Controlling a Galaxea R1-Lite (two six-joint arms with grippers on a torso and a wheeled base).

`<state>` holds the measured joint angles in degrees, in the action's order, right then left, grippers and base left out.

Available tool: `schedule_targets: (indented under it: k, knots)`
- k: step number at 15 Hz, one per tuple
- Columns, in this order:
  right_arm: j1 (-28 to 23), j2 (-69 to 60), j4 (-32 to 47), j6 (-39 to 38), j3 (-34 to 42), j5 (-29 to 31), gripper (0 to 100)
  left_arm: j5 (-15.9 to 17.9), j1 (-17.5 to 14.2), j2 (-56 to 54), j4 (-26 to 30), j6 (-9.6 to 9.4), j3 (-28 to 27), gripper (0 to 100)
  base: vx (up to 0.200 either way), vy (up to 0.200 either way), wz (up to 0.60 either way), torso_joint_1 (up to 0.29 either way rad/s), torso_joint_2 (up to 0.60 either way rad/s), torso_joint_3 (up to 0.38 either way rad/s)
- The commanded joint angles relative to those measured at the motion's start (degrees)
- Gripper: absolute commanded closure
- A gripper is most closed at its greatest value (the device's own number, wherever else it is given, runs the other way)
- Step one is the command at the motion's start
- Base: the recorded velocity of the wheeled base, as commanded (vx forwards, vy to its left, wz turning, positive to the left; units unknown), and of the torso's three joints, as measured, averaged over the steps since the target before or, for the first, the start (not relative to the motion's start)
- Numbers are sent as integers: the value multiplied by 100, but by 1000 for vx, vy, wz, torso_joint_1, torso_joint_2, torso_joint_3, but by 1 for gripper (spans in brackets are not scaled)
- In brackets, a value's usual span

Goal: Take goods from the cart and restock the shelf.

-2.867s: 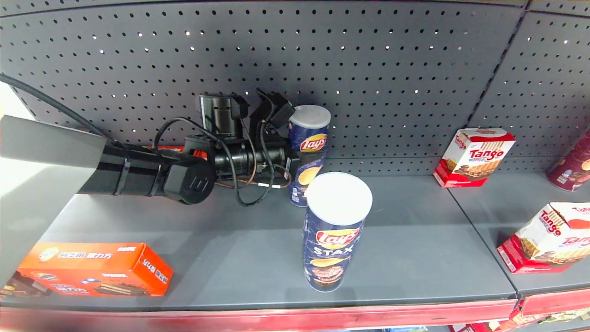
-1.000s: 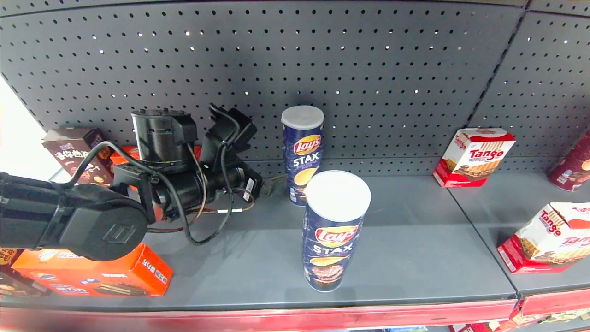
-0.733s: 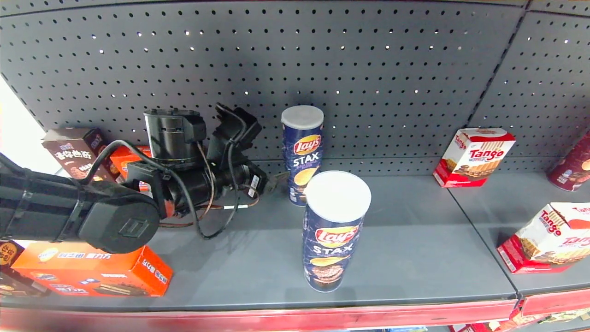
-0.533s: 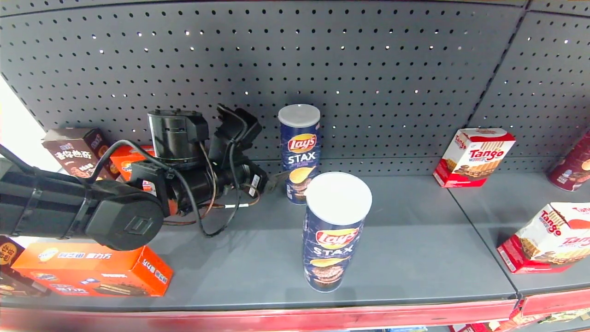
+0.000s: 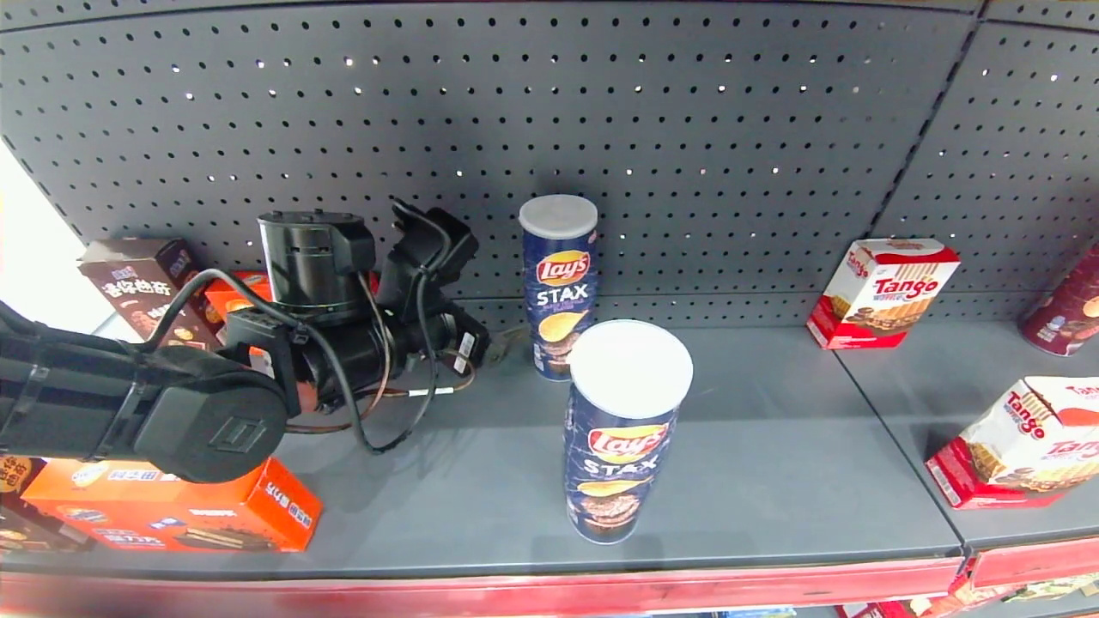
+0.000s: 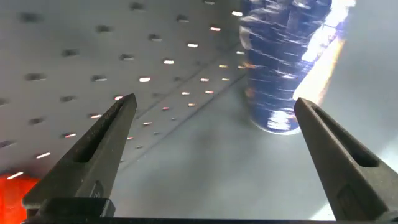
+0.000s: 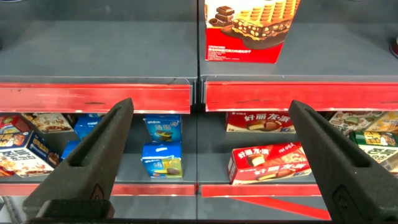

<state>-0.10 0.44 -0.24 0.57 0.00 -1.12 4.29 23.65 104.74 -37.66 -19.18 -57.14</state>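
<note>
The rear chip can [image 5: 558, 287] is a tall dark-blue tube with a pale grey lid, standing upright at the back of the shelf [image 5: 773, 463], close to the pegboard wall [image 5: 687, 129]. A second chip can [image 5: 625, 429] of the same kind stands upright at its 5 o'clock, nearer the shelf's front edge and apart from it.

The left arm lies low and roughly level over the shelf, coming in from 9 o'clock. The left gripper [image 6: 214, 102] points at the rear can's base, just beside it, with its jaws spread wide and nothing between them. The right gripper [image 7: 209, 107] is likewise spread and empty, facing lower shelves.

On the shelf, an orange biscuit box [image 5: 172, 511] lies at 8 o'clock of the front can, a brown box [image 5: 137, 279] at 10 o'clock, and a wafer box [image 5: 884, 292] at 2 o'clock.
</note>
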Motion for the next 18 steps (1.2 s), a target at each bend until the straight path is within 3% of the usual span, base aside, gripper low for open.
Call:
schedule_targets:
  k: [1, 5, 18]
  knots:
    - [1, 9, -2, 4, 0, -2, 0, -271, -1, -77, -102, -16, 18, 0, 0, 0, 0, 0, 0, 0]
    - [1, 9, -2, 4, 0, -2, 0, -1264, 70, 125, -110, -95, -34, 0, 0, 0, 0, 0, 0, 0]
    - [1, 9, -11, 4, 0, -2, 0, -1378, 219, 758, -66, -51, -676, 0, 0, 0, 0, 0, 0, 0]
